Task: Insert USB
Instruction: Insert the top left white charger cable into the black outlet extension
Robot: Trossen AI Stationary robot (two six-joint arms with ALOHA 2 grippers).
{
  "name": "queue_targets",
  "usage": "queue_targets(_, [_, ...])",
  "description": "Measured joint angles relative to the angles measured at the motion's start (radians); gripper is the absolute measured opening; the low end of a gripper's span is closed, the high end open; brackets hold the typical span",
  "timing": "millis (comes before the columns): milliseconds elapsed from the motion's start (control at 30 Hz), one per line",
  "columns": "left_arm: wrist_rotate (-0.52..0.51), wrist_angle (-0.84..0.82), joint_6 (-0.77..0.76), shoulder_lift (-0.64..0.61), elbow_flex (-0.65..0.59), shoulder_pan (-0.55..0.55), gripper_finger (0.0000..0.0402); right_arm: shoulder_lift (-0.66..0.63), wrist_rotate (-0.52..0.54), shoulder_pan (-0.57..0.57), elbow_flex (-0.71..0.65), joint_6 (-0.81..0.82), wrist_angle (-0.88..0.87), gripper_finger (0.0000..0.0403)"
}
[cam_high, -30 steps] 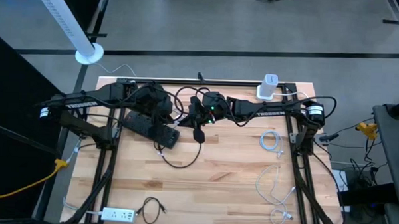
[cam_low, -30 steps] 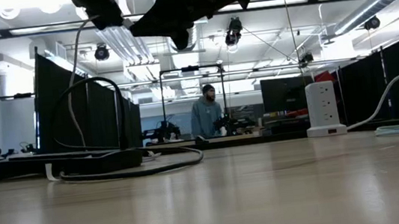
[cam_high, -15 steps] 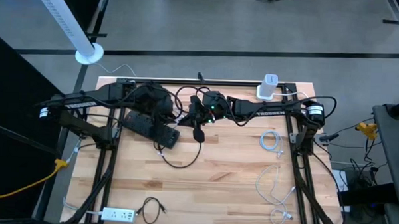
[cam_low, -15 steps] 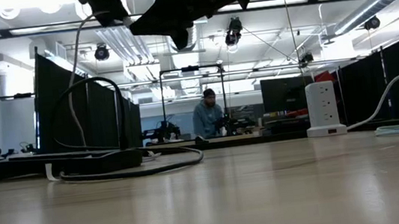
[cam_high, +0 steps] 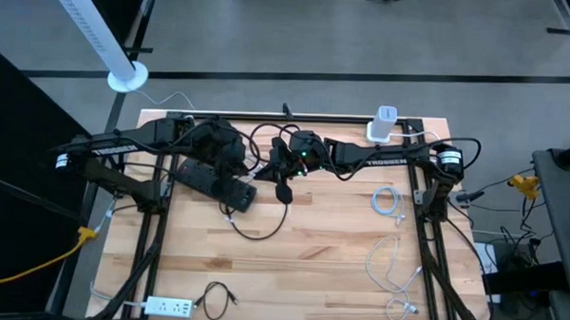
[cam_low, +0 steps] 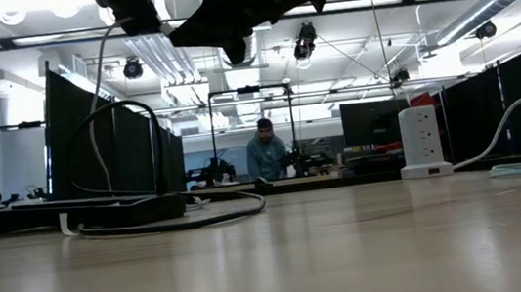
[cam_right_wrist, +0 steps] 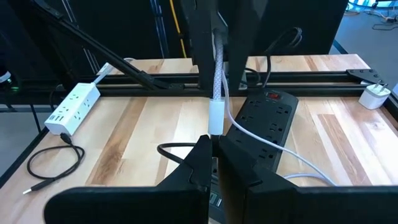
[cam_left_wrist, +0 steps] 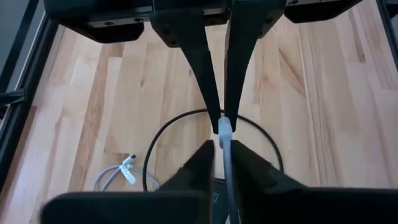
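Observation:
A white USB cable is held in the air between my two grippers, above the black power strip [cam_high: 213,183]. Its white plug [cam_right_wrist: 215,121] sits at the end of a braided cord [cam_right_wrist: 217,62]. The rest of the cord trails down over the power strip [cam_right_wrist: 267,118] toward the table. My left gripper [cam_high: 254,167] is shut on the cord behind the plug. My right gripper [cam_high: 275,168] faces it and is shut on the plug's free end. A black cable [cam_high: 264,212] loops on the table below them. My left gripper pinches the braided cord [cam_left_wrist: 227,158] between its two fingers, a short way behind the plug, coming from the table's left. The cord is lifted clear and its loose part hangs slack to the table. My right gripper pinches the free end of the plug [cam_right_wrist: 215,132] between its two fingertips, coming from the table's right, opposite the left fingers [cam_right_wrist: 202,43]. The plug is lifted clear of the table, in line with the cord.
A white tower socket [cam_high: 383,125] stands at the far right edge. White cables [cam_high: 388,200] lie coiled on the right. A white power strip [cam_high: 166,308] and a short black cable [cam_high: 218,298] lie at the near left. A person [cam_low: 264,155] stands in the room behind.

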Motion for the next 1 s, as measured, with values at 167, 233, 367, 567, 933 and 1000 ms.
queue_targets(167, [0.000,0.008,0.001,0.000,0.000,0.000,0.0001,0.000,0.000,0.000,0.000,0.000,0.000,0.0000])
queue_targets(233, [0.000,0.008,0.002,0.000,0.000,0.000,0.0000,0.000,0.000,0.000,0.000,0.000,0.000,0.0000])
queue_targets(367, [0.000,0.020,0.002,0.000,0.000,0.000,0.0000,0.000,0.000,0.000,0.000,0.000,0.000,0.0000])
queue_targets(567, [-0.001,0.041,0.002,0.000,0.000,0.000,0.0000,0.000,0.000,0.000,0.000,0.000,0.000,0.0000])
queue_targets(933, [0.046,0.160,0.000,-0.022,0.000,0.000,0.0010,0.001,-0.001,0.000,0.000,0.000,0.000,0.0000])
queue_targets(1000, [0.058,0.191,-0.010,-0.025,0.000,0.000,0.0023,0.001,-0.001,0.000,0.000,0.000,0.000,0.0000])
